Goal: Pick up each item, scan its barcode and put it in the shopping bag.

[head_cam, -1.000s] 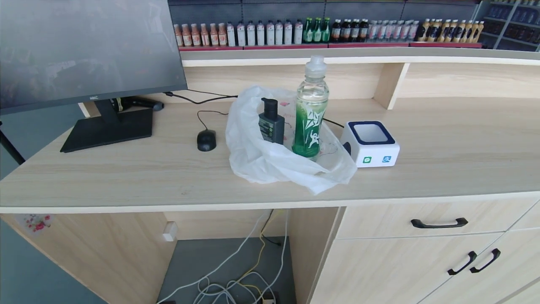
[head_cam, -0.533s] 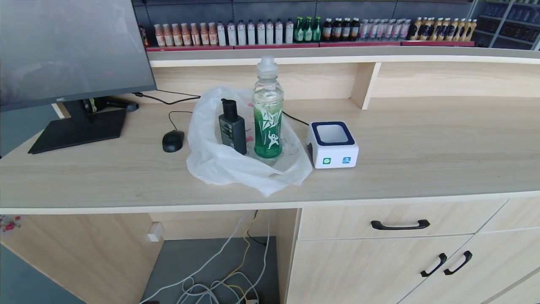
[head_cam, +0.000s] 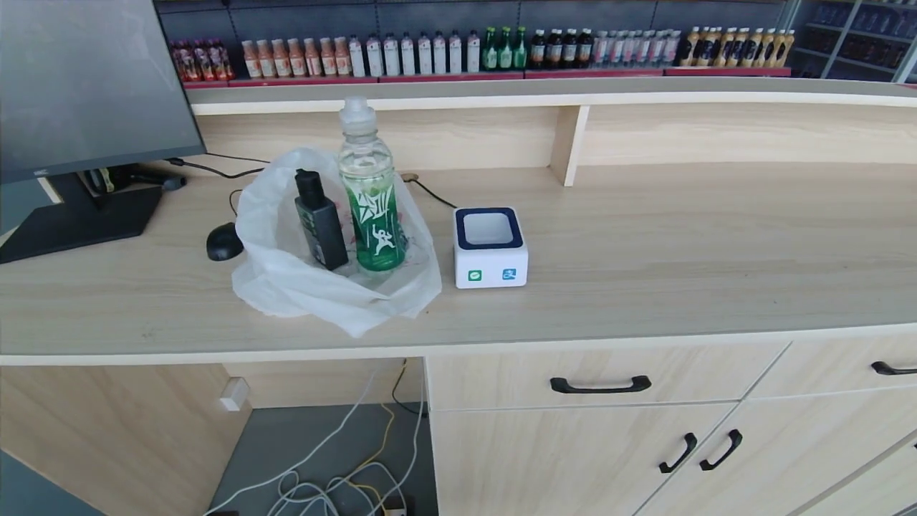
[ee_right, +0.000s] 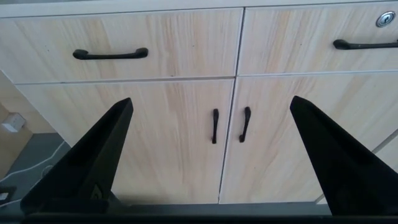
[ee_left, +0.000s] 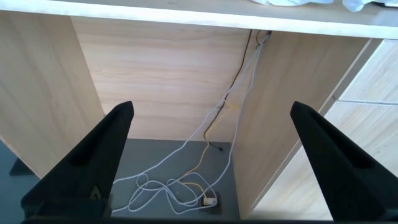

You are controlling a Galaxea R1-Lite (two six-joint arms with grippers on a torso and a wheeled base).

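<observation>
Hanging low in front of the counter, the left gripper faces the open space under the worktop. Its two black fingers are spread wide apart with nothing between them. Beyond them, loose cables trail down the back panel and coil on the grey floor. The right gripper is just as low and faces the cabinet doors below a drawer. Its fingers are also wide apart and empty.

The counter is pale wood with a raised ledge along its far side and a short upright divider under that ledge. A monitor stands at the robot's far left, with a black mouse on the worktop near its base. Behind the counter, a shelf holds a long row of drink bottles.

The shopping bag is thin white plastic. It sits crumpled and open on the worktop between the mouse and the scanner, a small white box with a dark-rimmed window on top. Two items stand upright inside the bag, side by side, with the plastic slumped round their bases. One is a tall clear green bottle with a white cap and a green label. To its left is a shorter dark pump bottle. The scanner stands just beside the bag, on the robot's right of it.
</observation>
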